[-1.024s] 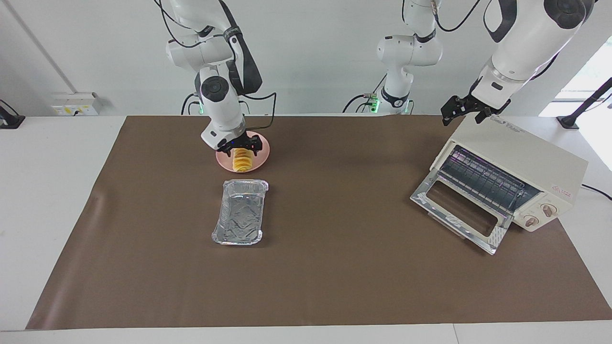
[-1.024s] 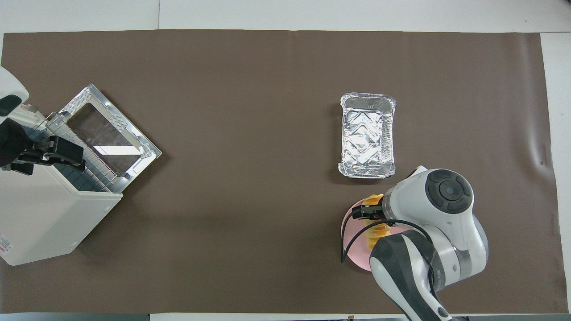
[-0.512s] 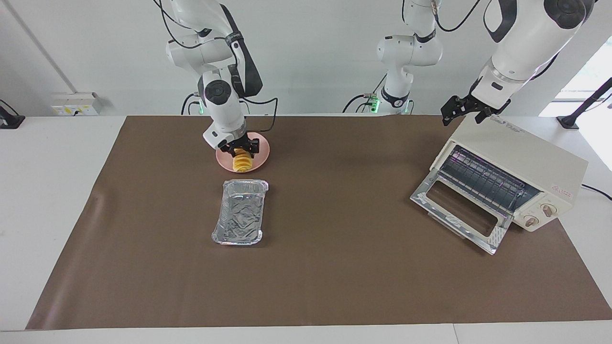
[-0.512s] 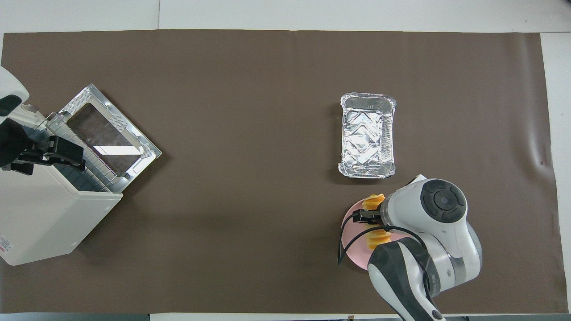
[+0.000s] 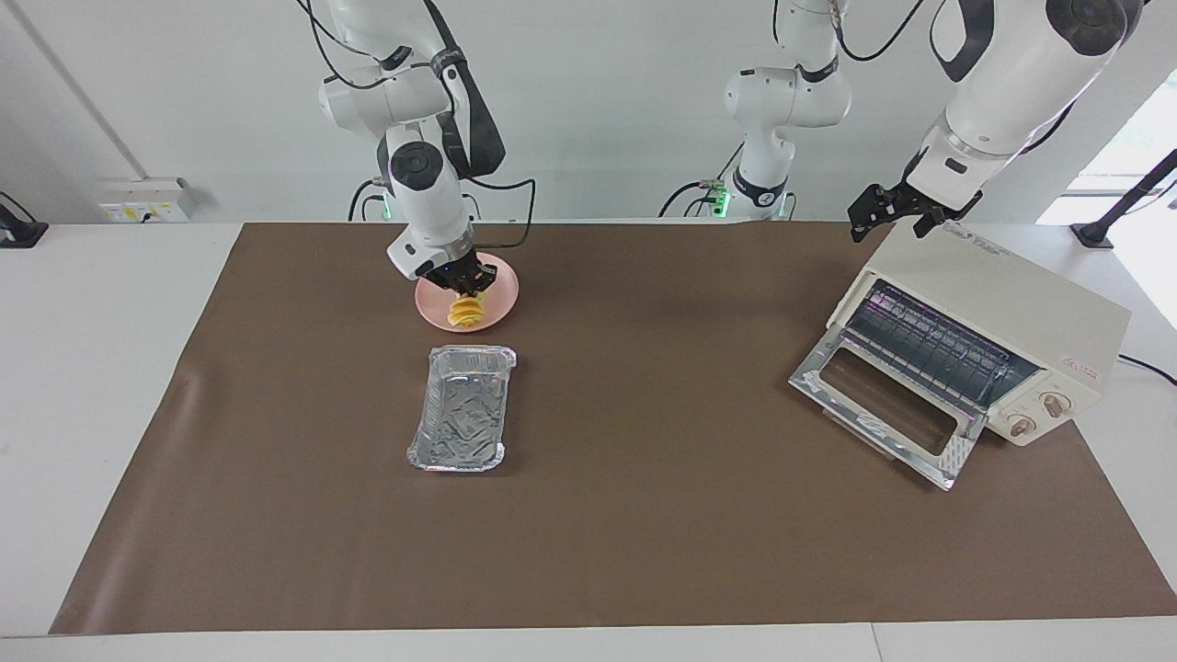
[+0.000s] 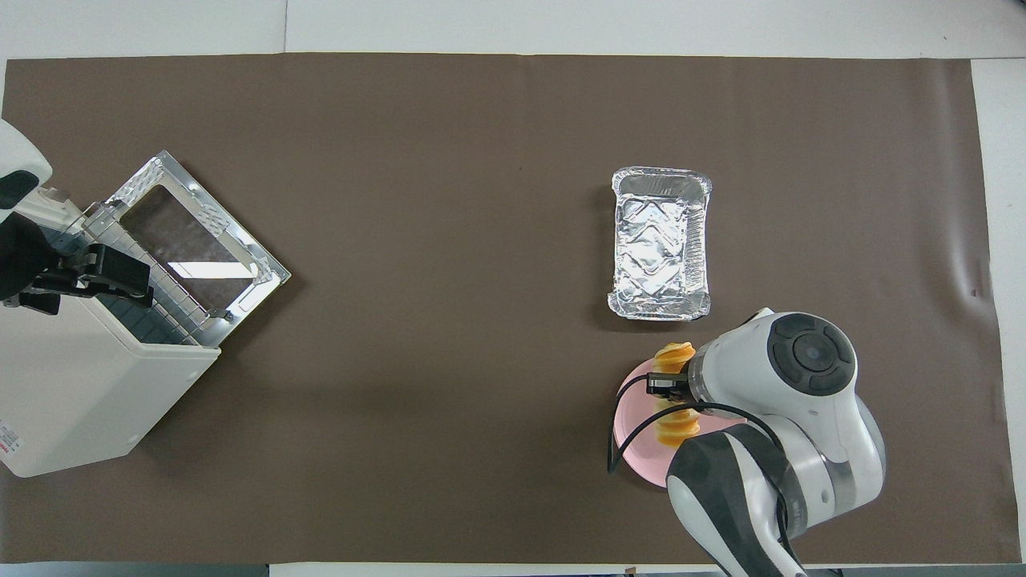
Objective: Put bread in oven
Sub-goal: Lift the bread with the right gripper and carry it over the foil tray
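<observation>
Facing view | ridged golden bread (image 5: 466, 311) | round pink plate (image 5: 497, 299)

I work at a white table (image 5: 101, 386), and a wide brown mat (image 5: 644, 533) covers most of its top. In the facing view the mat has a shallow crease (image 5: 184, 382) at nine o'clock. A seam (image 5: 872, 644) splits the table's edge at five o'clock. A plain, pale wall (image 5: 598, 119) runs along twelve o'clock, with a thin conduit (image 5: 78, 97) slanting down it to a white socket box (image 5: 147, 200) at ten o'clock. At two o'clock a window (image 5: 1136, 129) glares with daylight, and a black stand (image 5: 1117, 213) is fixed to the table below it.
</observation>
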`<act>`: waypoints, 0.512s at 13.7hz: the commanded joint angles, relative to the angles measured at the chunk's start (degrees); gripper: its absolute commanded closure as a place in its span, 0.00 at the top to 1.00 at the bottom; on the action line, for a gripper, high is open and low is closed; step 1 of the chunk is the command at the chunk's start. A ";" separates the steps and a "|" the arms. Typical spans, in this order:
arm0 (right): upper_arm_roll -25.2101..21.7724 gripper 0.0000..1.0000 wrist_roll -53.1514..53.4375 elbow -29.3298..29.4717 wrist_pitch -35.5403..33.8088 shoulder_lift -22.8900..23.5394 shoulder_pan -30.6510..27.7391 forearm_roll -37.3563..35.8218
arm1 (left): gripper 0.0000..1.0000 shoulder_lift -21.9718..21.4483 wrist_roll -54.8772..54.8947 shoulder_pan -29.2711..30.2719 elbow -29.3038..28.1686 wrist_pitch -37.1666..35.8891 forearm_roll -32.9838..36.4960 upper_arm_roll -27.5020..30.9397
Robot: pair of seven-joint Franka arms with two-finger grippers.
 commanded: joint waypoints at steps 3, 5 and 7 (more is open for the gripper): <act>-0.40 0.00 -5.55 16.44 -10.98 2.05 -3.14 1.01 | 1.00 -0.80 -0.07 0.45 -0.41 0.14 0.98 -0.36; -0.40 0.00 -6.17 22.69 -10.20 6.53 -4.03 0.67 | 1.00 -0.80 -0.07 0.45 -0.41 0.14 0.98 -0.36; -0.49 0.00 -6.44 29.80 -8.80 12.67 -3.77 0.05 | 1.00 -0.80 -0.07 0.45 -0.41 0.14 0.98 -0.36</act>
